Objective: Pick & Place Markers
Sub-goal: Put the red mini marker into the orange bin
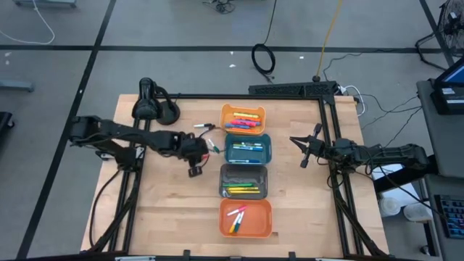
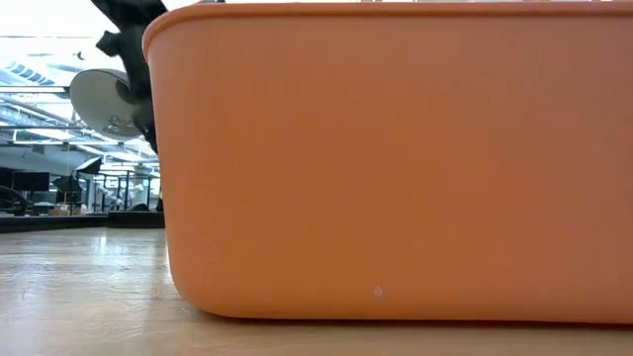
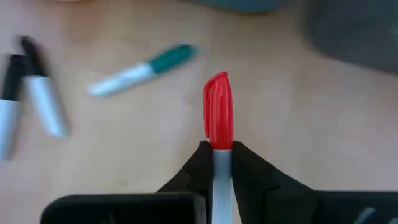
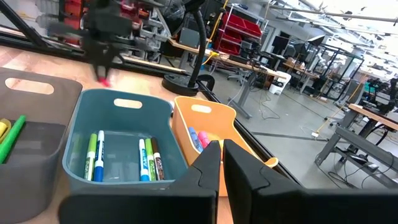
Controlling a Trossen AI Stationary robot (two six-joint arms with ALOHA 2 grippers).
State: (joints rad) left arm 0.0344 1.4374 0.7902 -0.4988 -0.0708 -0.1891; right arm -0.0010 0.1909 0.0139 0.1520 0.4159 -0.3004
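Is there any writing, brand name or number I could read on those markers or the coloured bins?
None can be read.
Red-capped marker in the left tool: white barrel, no print visible.
Green-capped marker on the table: blurred, no print readable.
Markers in the teal bin: barrel print too small to read.
Orange bin: plain wall, no label.

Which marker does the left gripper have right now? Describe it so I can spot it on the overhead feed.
Start at the column of four bins down the table's middle and find the teal bin, second from the top. Just left of it is the left gripper, shut on the red-capped marker. The loose markers beside it are the green-capped marker and black-capped ones; only this one is red and held.
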